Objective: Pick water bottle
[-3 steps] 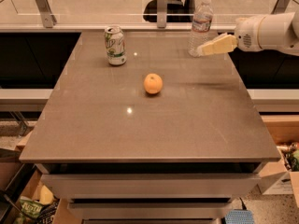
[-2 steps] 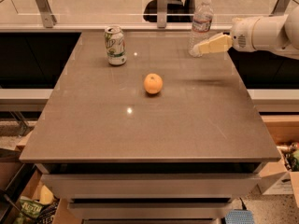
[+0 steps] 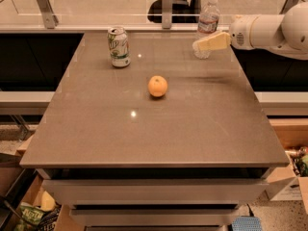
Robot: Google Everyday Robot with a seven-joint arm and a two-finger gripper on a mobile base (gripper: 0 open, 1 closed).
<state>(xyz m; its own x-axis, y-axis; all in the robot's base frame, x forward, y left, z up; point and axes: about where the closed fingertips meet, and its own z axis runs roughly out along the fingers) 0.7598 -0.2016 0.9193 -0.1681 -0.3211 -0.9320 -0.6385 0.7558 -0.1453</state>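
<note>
The water bottle (image 3: 209,17) is clear plastic with a white cap and a whitish label with reddish marks. It stands upright at the table's far right edge. My gripper (image 3: 204,43) is cream-coloured and reaches in from the right on a white arm (image 3: 269,30). It sits in front of the bottle's lower half and hides part of it. I cannot tell whether it touches the bottle.
A green-and-white soda can (image 3: 119,46) stands at the far left of the brown table (image 3: 154,129). An orange (image 3: 158,86) lies near the middle. A glass barrier with metal posts (image 3: 167,6) runs behind the table. Boxes and clutter lie on the floor at both sides.
My gripper has moved slightly left, closer to the bottle's lower part. The bottle, can and orange have not moved.
</note>
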